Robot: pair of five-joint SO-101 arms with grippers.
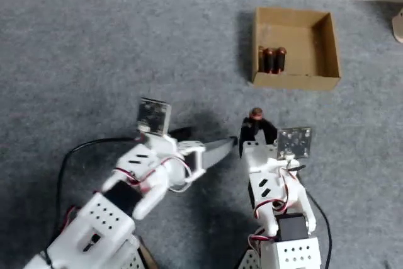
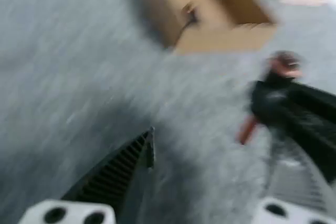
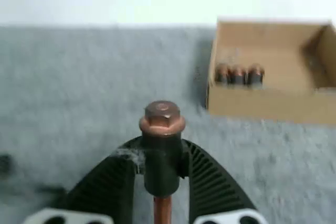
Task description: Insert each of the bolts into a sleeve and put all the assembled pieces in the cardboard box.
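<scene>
Two arms, same build.

Left arm [image 1: 126, 190]: white plastic shell with a black motor block partway along. The base section has rows of small round holes. Red, black and white wires loop at the joints, and a black cable [image 1: 74, 150] runs off it.

Right arm [image 1: 277, 209]: same white shell, black motor, red wire loops, dotted base.

Each wrist carries a small square camera board [image 1: 153, 116], grey and speckled.

Fingers [image 3: 210, 184]: black, ribbed along the slope, on white mounts with dark screw holes.
</scene>
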